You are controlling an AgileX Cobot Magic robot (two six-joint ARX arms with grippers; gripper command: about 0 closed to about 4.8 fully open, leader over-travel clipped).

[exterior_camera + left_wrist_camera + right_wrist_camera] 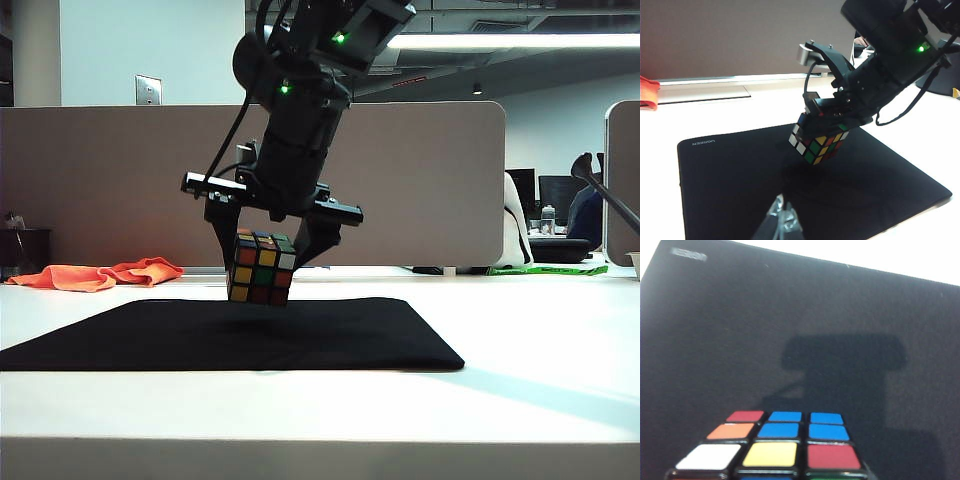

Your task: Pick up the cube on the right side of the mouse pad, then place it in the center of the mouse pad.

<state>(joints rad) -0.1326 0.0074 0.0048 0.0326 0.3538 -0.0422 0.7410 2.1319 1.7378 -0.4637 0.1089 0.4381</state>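
The cube, a black-edged puzzle cube with coloured stickers, hangs tilted just above the black mouse pad, around its middle. My right gripper is shut on the cube, one finger on each side. From the left wrist view the cube shows under the right gripper, with its shadow on the mouse pad. In the right wrist view the cube's face fills the near edge above the mouse pad; the fingers are hidden there. My left gripper stays at the pad's near side, shut and empty.
An orange cloth lies crumpled on the white table behind the pad's left end. A beige partition runs along the back. A green strip lies at the far right.
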